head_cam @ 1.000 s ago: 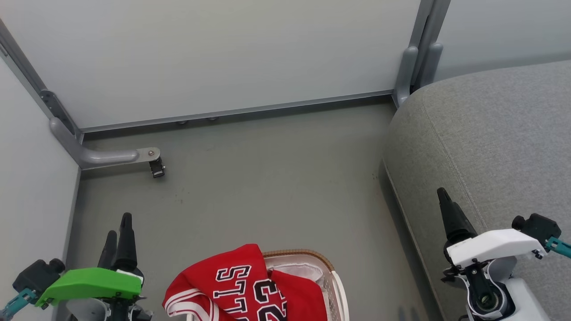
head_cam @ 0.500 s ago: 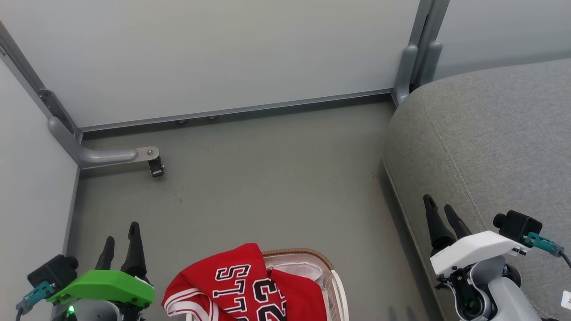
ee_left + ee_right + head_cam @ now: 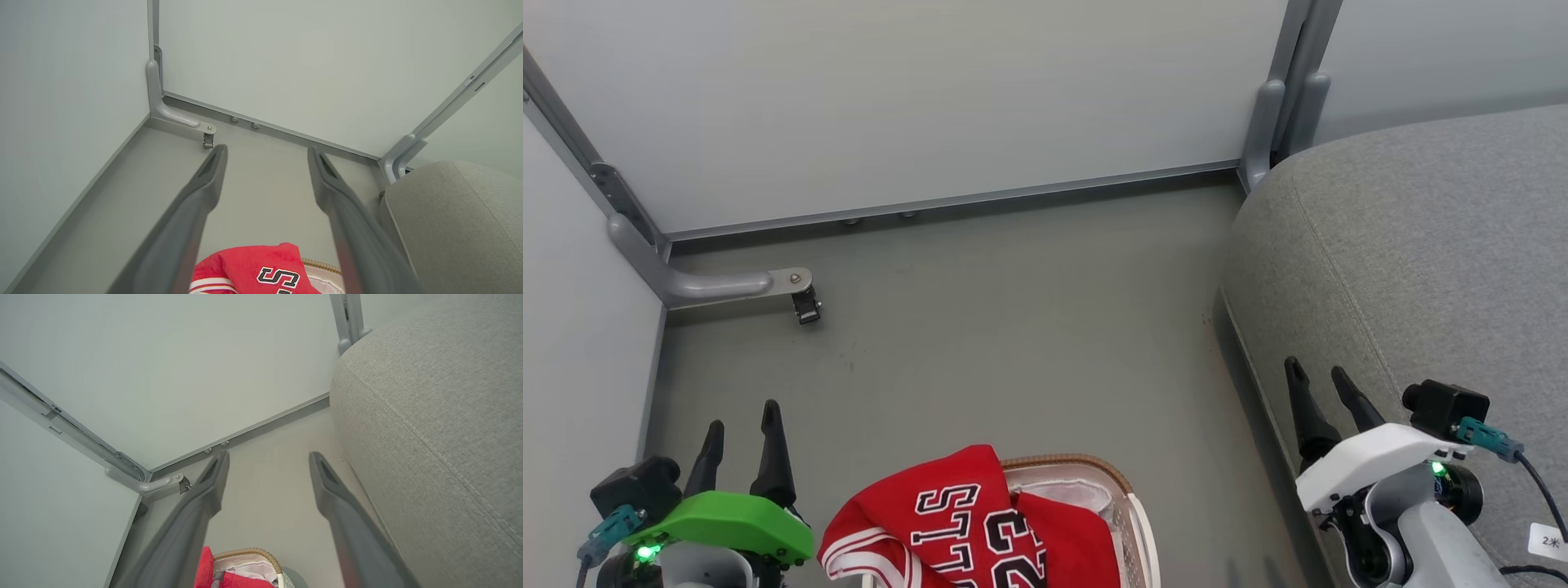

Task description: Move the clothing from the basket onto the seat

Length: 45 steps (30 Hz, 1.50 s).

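Observation:
Red clothing (image 3: pixel 968 527) with black-and-white letters lies piled in the basket (image 3: pixel 1131 506) at the bottom middle of the head view, draping over its left rim. The grey seat (image 3: pixel 1421 269) fills the right side. My left gripper (image 3: pixel 742 422) stands open to the left of the basket, holding nothing. My right gripper (image 3: pixel 1321 376) is open beside the seat's front edge, also holding nothing. In the left wrist view the clothing (image 3: pixel 253 271) sits low between the fingers (image 3: pixel 204 192). In the right wrist view the basket (image 3: pixel 249 553) shows at the bottom, the seat (image 3: pixel 441 416) at right.
Pale partition walls (image 3: pixel 915 98) close off the back and left. A grey bracket with a small caster (image 3: pixel 805 304) juts onto the floor at the left. Bare grey floor (image 3: pixel 1013 327) lies between basket, walls and seat.
Both grippers have turned about their wrists, so each now shows two separate fingers; the right one has shifted left and down in the head view, the left one slightly down and right. The clothing has not moved.

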### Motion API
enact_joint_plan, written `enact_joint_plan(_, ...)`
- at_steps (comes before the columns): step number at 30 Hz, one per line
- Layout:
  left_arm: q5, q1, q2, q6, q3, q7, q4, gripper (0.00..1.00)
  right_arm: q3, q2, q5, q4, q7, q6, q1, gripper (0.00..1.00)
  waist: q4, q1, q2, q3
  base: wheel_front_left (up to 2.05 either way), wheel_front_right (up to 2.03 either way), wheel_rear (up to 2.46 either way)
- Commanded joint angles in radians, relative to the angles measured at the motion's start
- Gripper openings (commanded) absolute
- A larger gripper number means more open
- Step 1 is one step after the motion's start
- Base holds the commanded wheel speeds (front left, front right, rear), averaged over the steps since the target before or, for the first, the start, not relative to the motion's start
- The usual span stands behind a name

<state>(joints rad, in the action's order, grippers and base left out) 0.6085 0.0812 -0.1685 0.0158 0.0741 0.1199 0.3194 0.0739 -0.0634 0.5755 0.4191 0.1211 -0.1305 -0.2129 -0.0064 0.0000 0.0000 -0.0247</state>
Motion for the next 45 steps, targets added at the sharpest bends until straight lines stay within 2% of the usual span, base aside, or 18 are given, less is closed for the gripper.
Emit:
enact_joint_plan(1,-0.034,0.003,-0.014,-0.006,0.005,0.010,-0.012,1.00,0.002,-0.007,-0.037,-0.002,0.010,0.000,-0.026,1.00,-0.001,0.0000,0.0000,-0.001,0.00,0.00,0.00)
enact_joint_plan(18,-0.209,-0.030,-0.010,-0.016,0.010,0.056,-0.003,1.00,0.026,-0.001,-0.271,0.052,0.057,0.000,-0.029,1.00,-0.005,0.0000,0.0000,0.003,0.00,0.00,0.00)
enact_joint_plan(39,-0.404,-0.057,0.033,0.030,-0.029,0.104,0.033,1.00,0.047,0.008,-0.491,0.121,0.104,0.000,-0.029,1.00,-0.024,0.0000,0.0000,-0.007,0.00,0.00,0.00)
enact_joint_plan(45,-0.442,0.002,0.043,0.062,-0.032,0.116,0.087,1.00,0.049,0.009,-0.550,0.100,0.115,0.000,-0.059,1.00,-0.031,0.0000,0.0000,-0.085,0.00,0.00,0.00)
